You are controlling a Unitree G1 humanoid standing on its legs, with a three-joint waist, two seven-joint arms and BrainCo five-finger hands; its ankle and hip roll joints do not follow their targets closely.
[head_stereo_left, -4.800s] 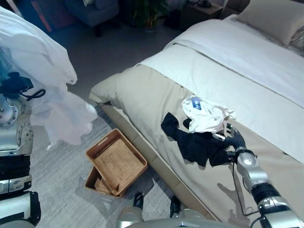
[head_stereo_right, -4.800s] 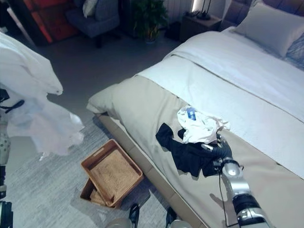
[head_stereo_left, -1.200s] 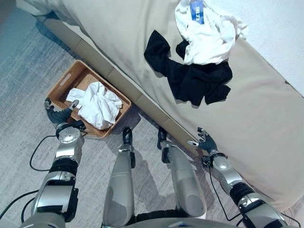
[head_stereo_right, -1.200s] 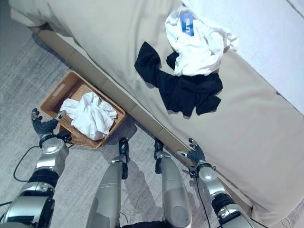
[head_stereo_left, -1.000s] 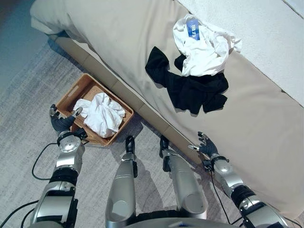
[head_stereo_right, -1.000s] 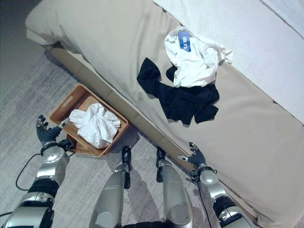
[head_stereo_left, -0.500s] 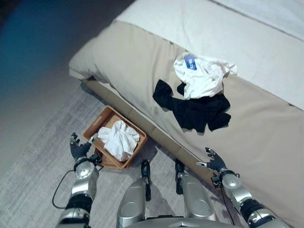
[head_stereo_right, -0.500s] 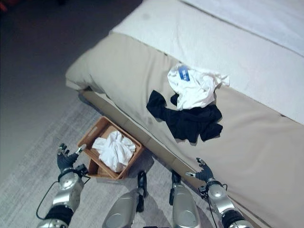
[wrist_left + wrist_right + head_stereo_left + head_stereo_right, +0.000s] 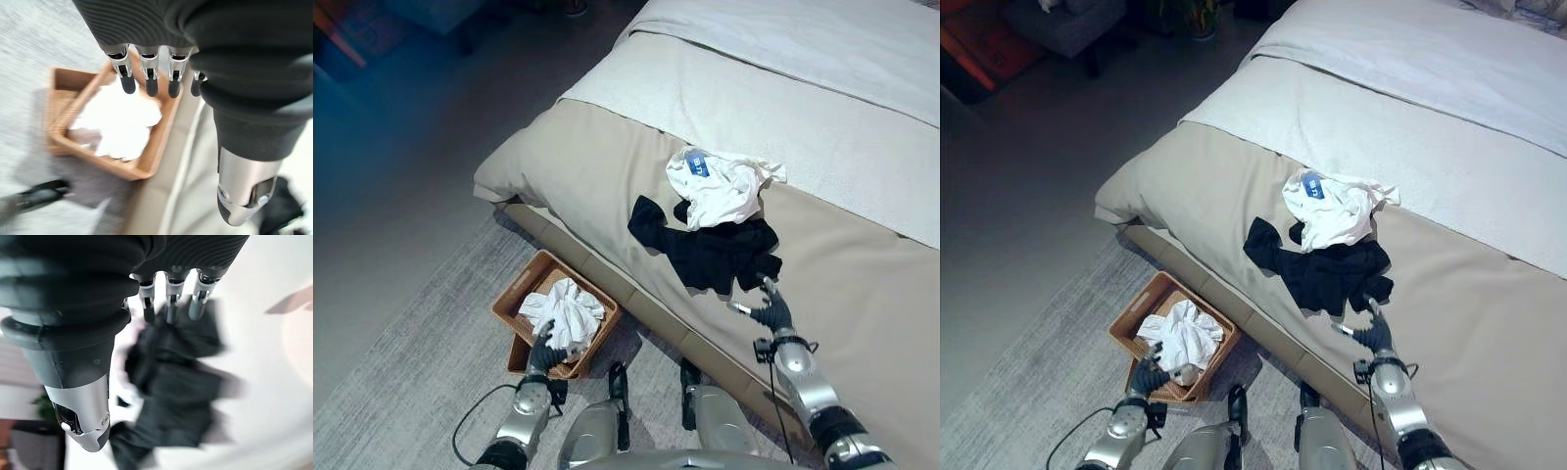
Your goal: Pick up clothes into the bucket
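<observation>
A brown wicker basket (image 9: 522,294) stands on the rug beside the bed, with a crumpled white cloth (image 9: 565,308) inside. My left hand (image 9: 544,352) hovers at the basket's near corner, fingers (image 9: 147,81) straight and holding nothing; its wrist view looks down on the white cloth (image 9: 120,120) and the basket's rim (image 9: 161,142). On the bed lies a black garment (image 9: 710,253) with a white garment (image 9: 720,188) bearing a blue label overlapping its far side. My right hand (image 9: 771,313) moves open above the bed cover just short of the black garment (image 9: 171,382).
The bed (image 9: 607,166) has a beige cover in front and white bedding (image 9: 822,108) behind. Its wooden side rail (image 9: 646,308) runs right next to the basket. Grey rug (image 9: 421,362) lies to the left, dark floor beyond.
The camera has tilted up. My right hand has moved from the bed's edge over the cover near the black garment. My left hand has moved from the basket's left side to its near corner.
</observation>
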